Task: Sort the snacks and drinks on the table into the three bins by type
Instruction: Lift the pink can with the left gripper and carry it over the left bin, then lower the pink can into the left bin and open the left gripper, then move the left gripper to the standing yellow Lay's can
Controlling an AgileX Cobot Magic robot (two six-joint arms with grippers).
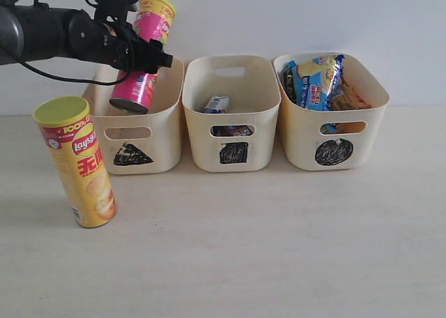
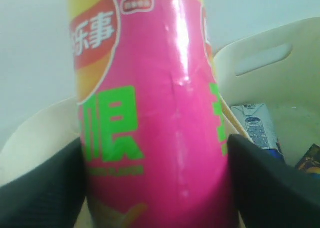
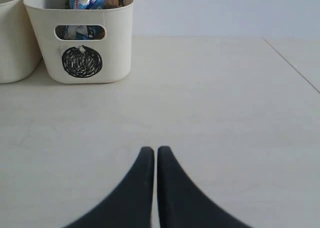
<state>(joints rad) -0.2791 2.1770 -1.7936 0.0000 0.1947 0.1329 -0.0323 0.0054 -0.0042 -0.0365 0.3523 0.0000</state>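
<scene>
My left gripper [image 1: 143, 55] is shut on the pink crisp tube [image 1: 143, 53], holding it tilted above the triangle bin [image 1: 162, 147]; close up, the pink crisp tube [image 2: 150, 118] fills the space between the black fingers [image 2: 260, 178]. The yellow Lay's tube [image 1: 77, 162] stands upright on the table [image 1: 279, 241] in front of that bin, to its left. The square bin [image 1: 265, 102] holds a white and blue carton [image 1: 217, 104] and a dark carton [image 1: 233, 130]. The circle bin [image 1: 369, 130] holds the blue foil bag [image 1: 317, 81] and the orange bag [image 1: 346, 98]. My right gripper [image 3: 152, 150] is shut and empty well above the table.
A pale wall [image 1: 293, 18] stands right behind the three bins. In the right wrist view the circle bin [image 3: 120, 48] sits ahead of the fingers, and a table seam [image 3: 295, 65] runs off to one side.
</scene>
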